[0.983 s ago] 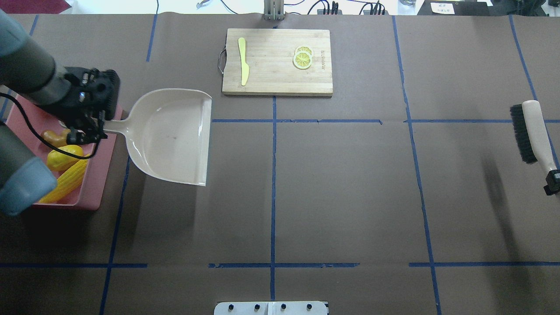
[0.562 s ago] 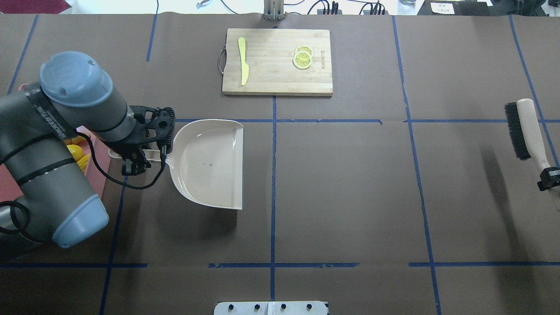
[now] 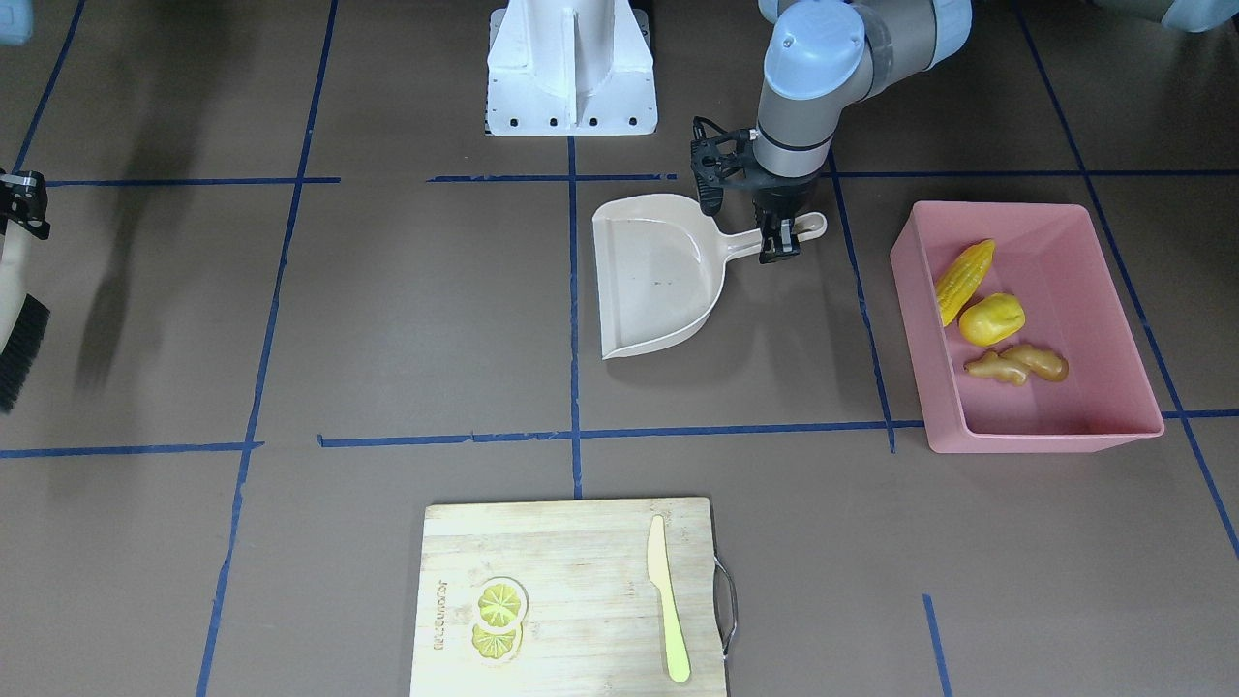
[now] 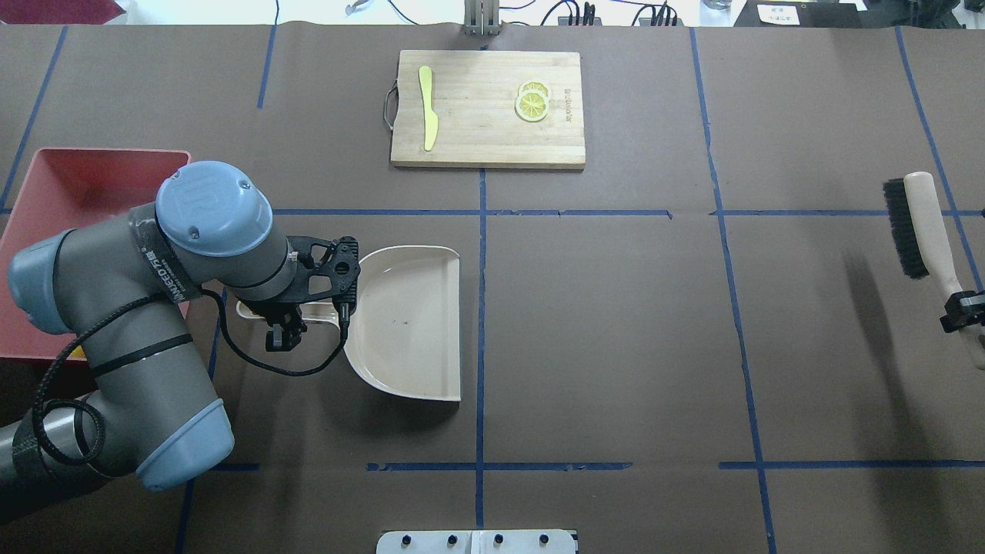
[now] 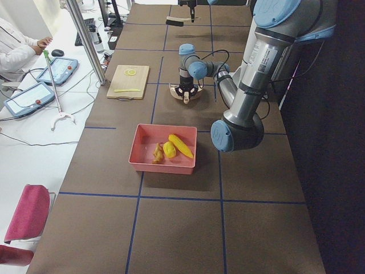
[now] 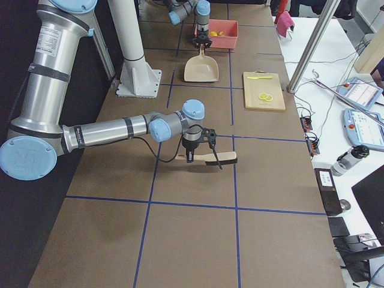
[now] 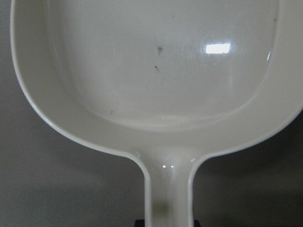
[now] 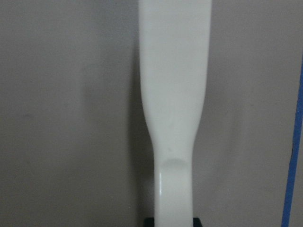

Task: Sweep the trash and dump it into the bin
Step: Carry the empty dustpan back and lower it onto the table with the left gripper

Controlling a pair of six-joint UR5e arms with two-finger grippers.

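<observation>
Bare table [image 4: 616,331] spans dustpan [image 4: 408,323] to brush [image 4: 919,223]; bin [image 4: 108,158] and cutting board [image 4: 477,115] border it.

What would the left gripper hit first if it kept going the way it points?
The left gripper points straight down, shut on the dustpan handle. Past that handle, it would meet the table right beneath. How much gap is left above the table is unclear.

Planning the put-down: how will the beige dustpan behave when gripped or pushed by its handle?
The dustpan looks like rigid moulded plastic: probably stiff and light. Its glossy pan suggests a slippery surface. The left gripper holds only the thin handle, so it may pivot there.
</observation>
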